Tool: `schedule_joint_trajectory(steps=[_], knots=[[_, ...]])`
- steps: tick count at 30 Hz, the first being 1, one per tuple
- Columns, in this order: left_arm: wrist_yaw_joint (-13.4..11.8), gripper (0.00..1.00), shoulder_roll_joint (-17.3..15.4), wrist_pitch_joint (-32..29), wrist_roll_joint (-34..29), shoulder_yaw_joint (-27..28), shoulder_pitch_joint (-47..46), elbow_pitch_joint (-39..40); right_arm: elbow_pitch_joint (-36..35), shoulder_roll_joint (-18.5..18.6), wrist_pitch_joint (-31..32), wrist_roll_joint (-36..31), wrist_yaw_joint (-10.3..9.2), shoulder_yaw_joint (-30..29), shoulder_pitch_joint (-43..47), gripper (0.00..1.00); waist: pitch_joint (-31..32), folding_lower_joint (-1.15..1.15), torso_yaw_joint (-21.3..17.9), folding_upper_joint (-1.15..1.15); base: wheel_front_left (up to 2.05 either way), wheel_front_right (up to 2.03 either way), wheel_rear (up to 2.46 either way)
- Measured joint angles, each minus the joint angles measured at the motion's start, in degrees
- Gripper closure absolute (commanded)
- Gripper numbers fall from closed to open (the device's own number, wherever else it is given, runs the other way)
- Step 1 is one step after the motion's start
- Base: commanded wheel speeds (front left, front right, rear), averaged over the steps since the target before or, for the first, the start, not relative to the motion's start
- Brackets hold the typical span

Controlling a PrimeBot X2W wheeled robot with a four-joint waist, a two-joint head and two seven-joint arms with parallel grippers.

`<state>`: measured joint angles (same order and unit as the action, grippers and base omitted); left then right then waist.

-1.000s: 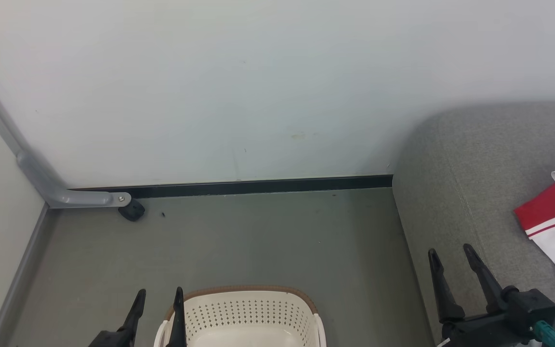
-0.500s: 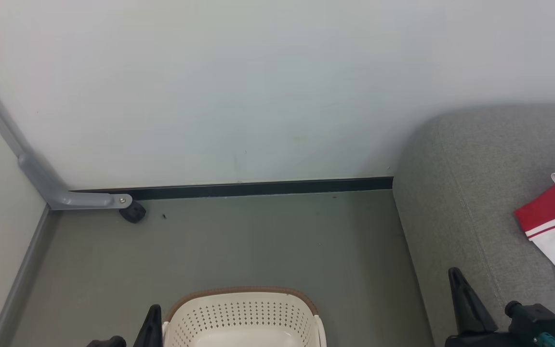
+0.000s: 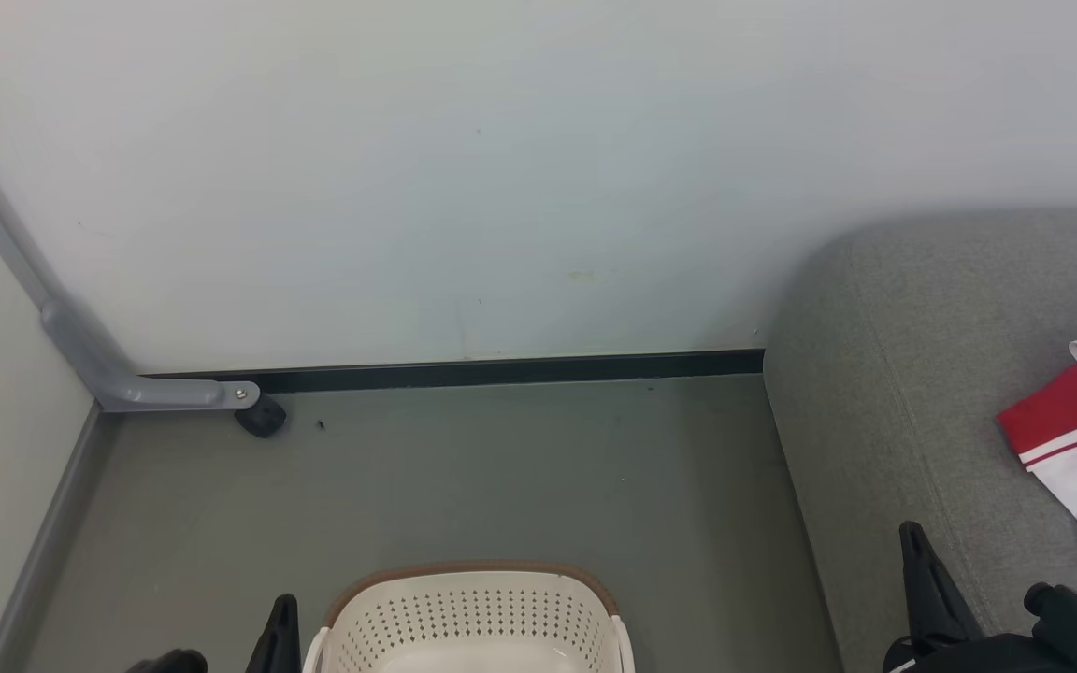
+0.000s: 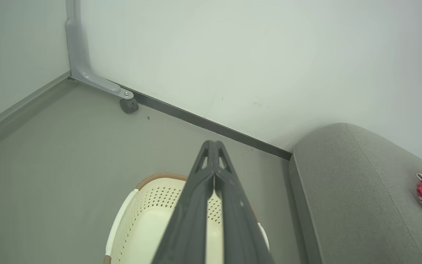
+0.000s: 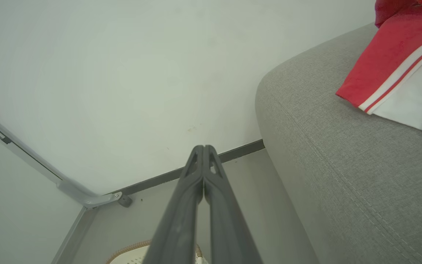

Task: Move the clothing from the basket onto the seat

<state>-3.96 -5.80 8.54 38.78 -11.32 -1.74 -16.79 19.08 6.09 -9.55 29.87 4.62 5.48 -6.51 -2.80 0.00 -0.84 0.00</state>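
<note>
On the seat (image 3: pixel 884 393), spotting the clothing (image 3: pixel 1076 416), well apart from the basket (image 3: pixel 464 612). Looks soft, light, floppy; best pinched at the striped red edge. Finding left gripper (image 4: pixel 214 145) and right gripper (image 5: pixel 203 148) clenched, empty.

- basket (image 3: pixel 468 612) at 6 o'clock
- seat (image 3: pixel 894 374) at 3 o'clock, apart from basket
- clothing (image 3: pixel 1076 421) on seat, right edge
- caster (image 3: pixel 261 417) at 9 o'clock, by wall (image 3: pixel 501 187)
</note>
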Motion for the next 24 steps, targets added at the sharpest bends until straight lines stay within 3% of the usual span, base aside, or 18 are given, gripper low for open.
schedule_joint_trajectory(steps=[24], knots=[[3.50,1.00,0.88,-4.93,16.11,5.28,-0.25,-0.22,-0.30,-1.22,5.20,19.38,0.54,-4.32,0.01,1.00,0.87,0.00,0.26,0.00,0.00,0.00,0.00]])
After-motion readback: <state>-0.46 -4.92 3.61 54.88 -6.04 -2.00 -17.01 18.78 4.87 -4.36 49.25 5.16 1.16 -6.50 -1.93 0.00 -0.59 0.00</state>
